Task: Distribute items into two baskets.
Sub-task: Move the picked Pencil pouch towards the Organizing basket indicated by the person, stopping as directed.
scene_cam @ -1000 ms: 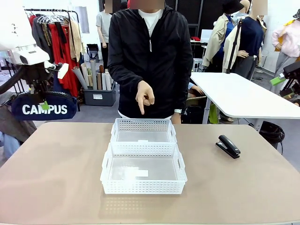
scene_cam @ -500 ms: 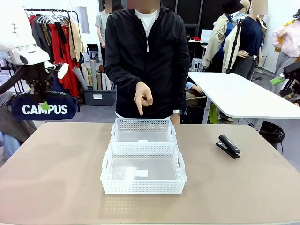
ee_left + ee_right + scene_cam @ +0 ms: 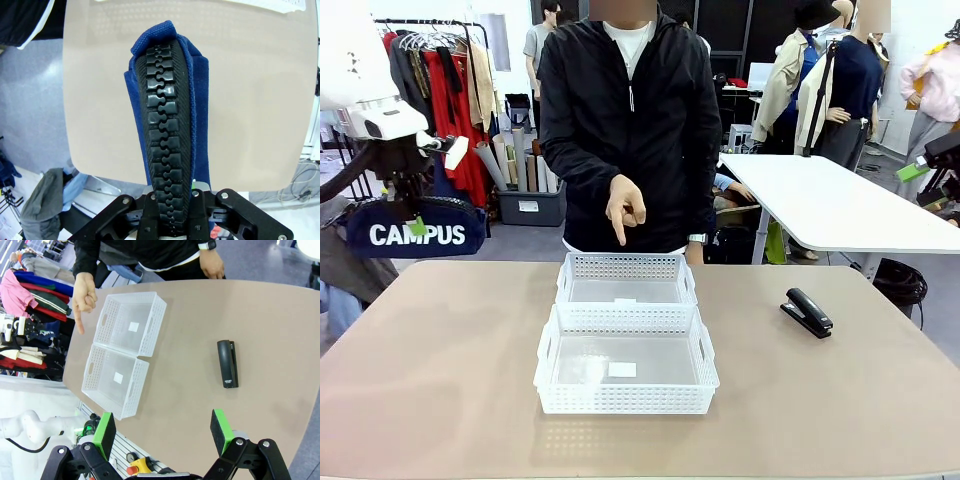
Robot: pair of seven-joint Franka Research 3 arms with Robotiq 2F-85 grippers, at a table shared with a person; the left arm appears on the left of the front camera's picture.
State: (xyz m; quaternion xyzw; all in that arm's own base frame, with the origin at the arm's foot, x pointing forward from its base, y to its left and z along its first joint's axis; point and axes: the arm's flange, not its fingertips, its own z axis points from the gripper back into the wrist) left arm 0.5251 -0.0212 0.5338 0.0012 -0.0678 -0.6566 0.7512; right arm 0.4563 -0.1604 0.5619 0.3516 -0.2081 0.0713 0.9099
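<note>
Far left of the near basket [image 3: 625, 400] and up off the table [image 3: 440, 350], the navy pouch [image 3: 415, 232] hangs from the left gripper [image 3: 412, 215], jaws clamped together on the chunky zip ridge along its top, seen close in the left wrist view [image 3: 170, 125]. Pouch looks soft and floppy, light, fabric grippy enough; the zip seam is a good hold, but expect sag and swing, so lower it in rather than drop. Far basket [image 3: 625, 265] sits touching behind the near basket, both empty; stiff lattice plastic, probably light, may slide if bumped. Person's hand [image 3: 625, 208] points down above the far basket. Right of the near basket, well apart, the black stapler [image 3: 807, 312] lies flat on the table: small, rigid, denser, smooth top, so best pinched across its narrow sides near the middle. Right gripper [image 3: 162, 432] hovers high over the table edge, jaws wide apart, nothing held. Versus a second ago: pouch, baskets and stapler are unmoved, the pointing hand has barely shifted, and the person's torso has edged slightly left.
</note>
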